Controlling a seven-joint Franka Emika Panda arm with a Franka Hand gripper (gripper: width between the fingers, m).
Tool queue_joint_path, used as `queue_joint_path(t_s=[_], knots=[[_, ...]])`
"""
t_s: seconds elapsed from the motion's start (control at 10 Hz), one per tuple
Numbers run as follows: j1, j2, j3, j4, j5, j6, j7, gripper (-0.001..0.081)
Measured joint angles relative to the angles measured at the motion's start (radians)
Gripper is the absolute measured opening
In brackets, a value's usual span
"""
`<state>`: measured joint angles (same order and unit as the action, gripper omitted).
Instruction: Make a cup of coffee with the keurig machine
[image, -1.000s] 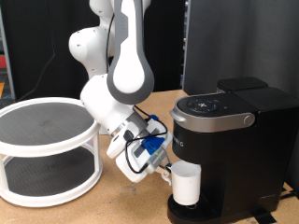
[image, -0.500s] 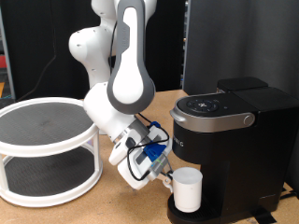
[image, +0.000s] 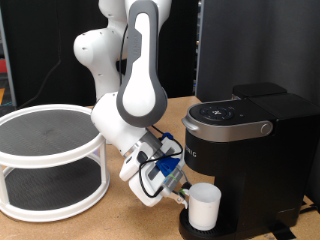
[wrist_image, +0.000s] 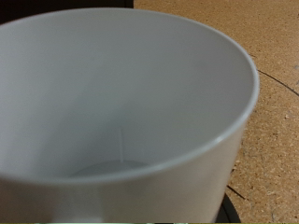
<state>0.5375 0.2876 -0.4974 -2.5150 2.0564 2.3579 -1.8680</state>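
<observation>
1. Gripper (image: 180, 193) sits low in the exterior view's lower middle, angled down toward the right and reaching to the cup's left side. Its fingers are too small and cluttered by blue and white parts to show how far apart they stand, so I cannot tell whether it grips the cup.
2. Compared with half a second ago, the arm's lower link has tilted further down and the hand has dropped slightly. One second ago the hand was higher and further left.
3. Over the same span the cup (image: 204, 206) has moved right and down, staying beneath the machine's overhanging head.
4. That cup now stands upright on the round base of the keurig machine (image: 245, 150), at the frame's bottom, directly right of the gripper.
5. From the wrist view, the cup (wrist_image: 112, 103) fills almost the whole frame, its pale interior open to the camera, with the wooden table (wrist_image: 271, 93) visible beyond its rim.
6. At the exterior view's left, a white two-tier round rack (image: 50, 160) stands on the table, well apart from the machine.
</observation>
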Motion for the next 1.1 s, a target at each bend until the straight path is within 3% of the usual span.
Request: queue_joint_path(t_s=[0.1, 0.2, 0.3, 0.4, 0.5, 0.6, 1.1], knots=[[-0.001, -0.001, 0.000, -0.002, -0.001, -0.003, 0.001, 0.0320], [-0.003, -0.005, -0.001, -0.007, -0.011, -0.009, 0.010, 0.0320], [-0.009, -0.020, -0.007, -0.017, -0.042, -0.022, 0.032, 0.0531], [-0.016, -0.048, -0.019, -0.033, -0.095, -0.040, 0.064, 0.0669], [-0.026, -0.084, -0.033, -0.054, -0.156, -0.045, 0.099, 0.0669], [-0.034, -0.120, -0.048, -0.076, -0.215, -0.044, 0.130, 0.0779], [-0.081, -0.302, -0.121, -0.188, -0.462, 0.011, 0.224, 0.0808]])
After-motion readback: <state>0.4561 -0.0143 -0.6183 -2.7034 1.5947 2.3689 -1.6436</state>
